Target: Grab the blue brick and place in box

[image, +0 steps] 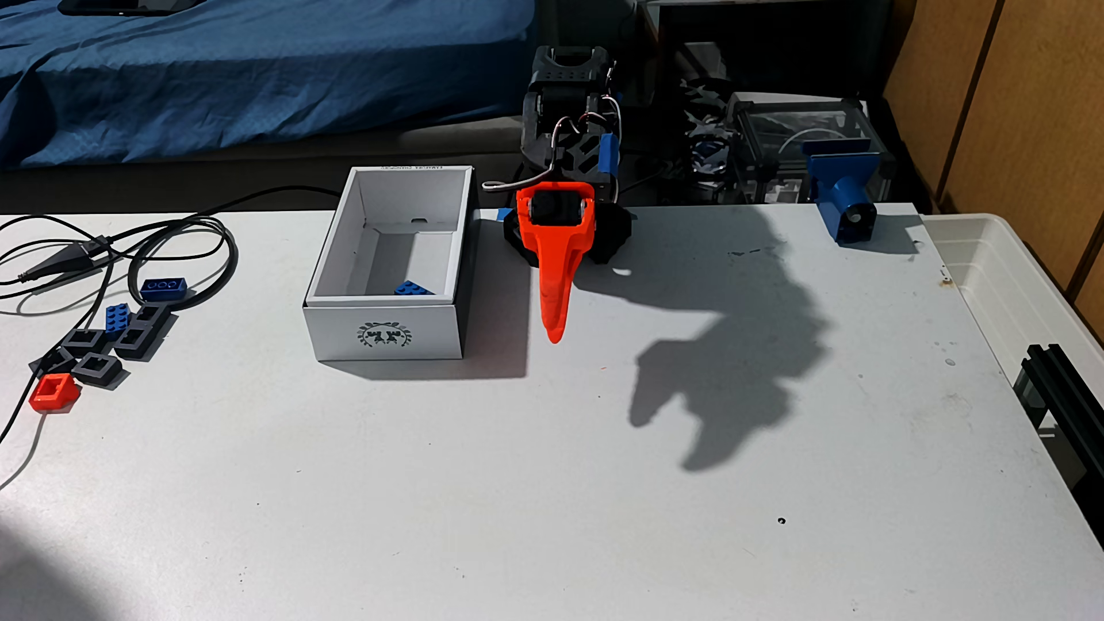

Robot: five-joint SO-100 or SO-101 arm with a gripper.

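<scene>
Fixed view first: nearest me the desk (537, 507) lies bare and sunlit, crossed by the arm's shadow (729, 358). Farther in, I see the orange fingers (554, 334) spread apart, holding nothing, aimed at the near edge just beside the box (388, 340). Inside that box, at its near right corner, rests the blue brick (412, 289), left of the fingers, its long axis at a slant to the front wall. I judge the placing done; the arm's base (567, 233) sits at the far edge.
</scene>
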